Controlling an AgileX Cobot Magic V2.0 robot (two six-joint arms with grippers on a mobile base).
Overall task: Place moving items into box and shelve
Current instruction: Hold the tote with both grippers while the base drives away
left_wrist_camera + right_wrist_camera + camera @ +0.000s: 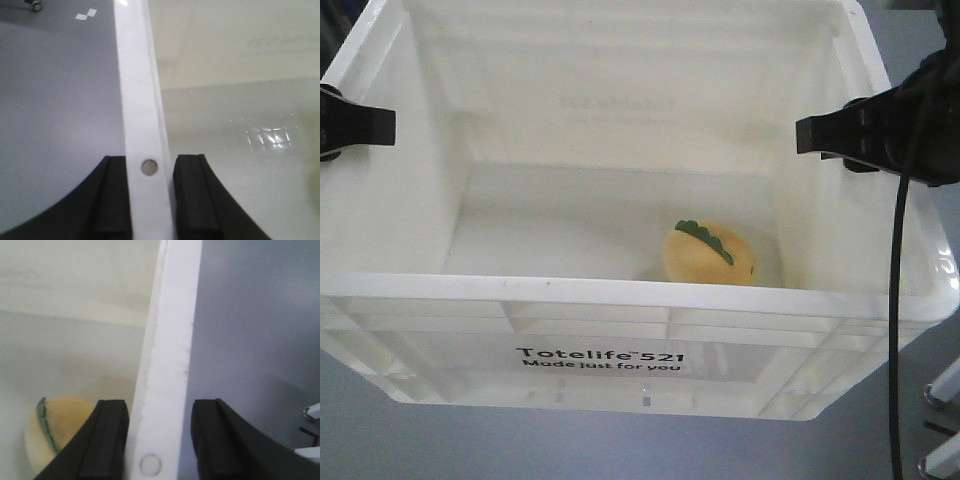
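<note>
In the front-facing view, a large white rectangular plastic crate point(410, 290) with a ribbed rim and black print reading "Totelife 521 Made just for you" filled most of the picture. A small rounded yellow-orange plush toy point(712, 255) with a green scalloped leaf strip lay on the crate's floor, near the front wall and right of centre. The black left gripper point(360, 122) met the crate's left rim and the black right gripper point(820, 133) met its right rim. A black cable point(896, 330) hung down past the right wall. A plain grey floor point(360, 440) showed below and around the crate, with pale metal legs point(942, 385) at the lower right.

In the left wrist view, the left gripper's two black fingers point(112, 200) straddled the white rim, pressed against it from both sides, with a small round hole point(148, 167) in the rim between them. The grey floor lay to the outer side, carrying white tape marks point(86, 15) and a caster wheel point(36, 6) at the top edge.

In the right wrist view, the right gripper's fingers point(112, 440) likewise clamped the opposite rim. The plush toy sat inside, partly hidden behind the inner finger. Grey floor lay outside the wall.
</note>
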